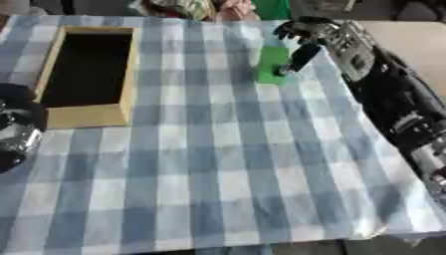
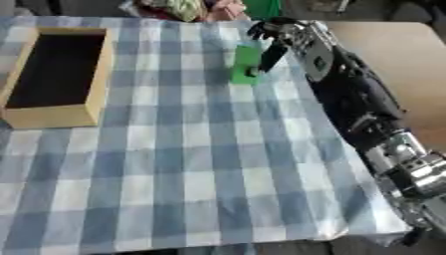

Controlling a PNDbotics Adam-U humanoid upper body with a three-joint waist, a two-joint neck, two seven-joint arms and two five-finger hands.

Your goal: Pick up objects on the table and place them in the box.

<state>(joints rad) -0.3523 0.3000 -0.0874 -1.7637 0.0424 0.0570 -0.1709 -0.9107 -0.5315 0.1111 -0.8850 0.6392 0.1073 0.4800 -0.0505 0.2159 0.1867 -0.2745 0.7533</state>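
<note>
R hand (image 1: 306, 37) far right, thumb on green block (image 1: 272, 62), fingers curled, hold not closed yet | box (image 1: 129, 74) far left, empty | risk: flat block slides on cloth (image 1: 226, 164), pinch misses | L hand (image 1: 13, 129) near-left edge, fingers: can't tell

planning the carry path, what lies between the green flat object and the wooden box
Only bare blue-and-white checked tablecloth lies between the flat green object and the open wooden box; both eye views show it.
</note>
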